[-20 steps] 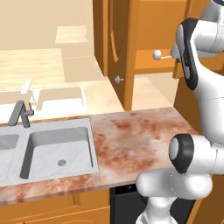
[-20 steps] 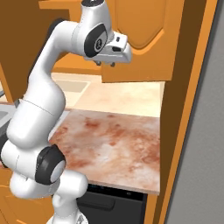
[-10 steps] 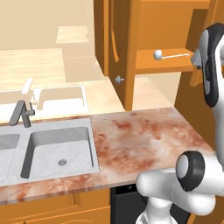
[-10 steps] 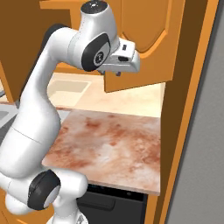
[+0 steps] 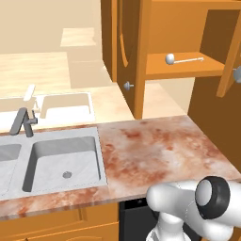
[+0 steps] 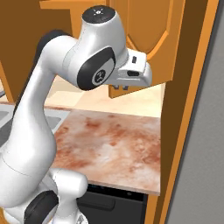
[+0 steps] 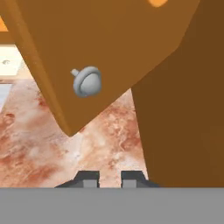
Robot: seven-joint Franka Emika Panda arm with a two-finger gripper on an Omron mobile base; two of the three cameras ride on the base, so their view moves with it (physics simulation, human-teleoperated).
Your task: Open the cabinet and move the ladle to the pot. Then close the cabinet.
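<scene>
Fingers (image 7: 110, 177) shut on nothing below a door knob (image 7: 88, 82); left base view reveals the shelved ladle (image 5: 182, 59).

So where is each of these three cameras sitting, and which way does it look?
Left base view: behind the arm on its left, looking down over the sink and counter to the open cabinet with the ladle; white base joints at the bottom.
Right base view: behind on the right, facing the cabinet door; most of the arm shows.
Hand view: on the hand, facing the door knob; gripper tips at the bottom.
All share the counter and the cabinet.
</scene>
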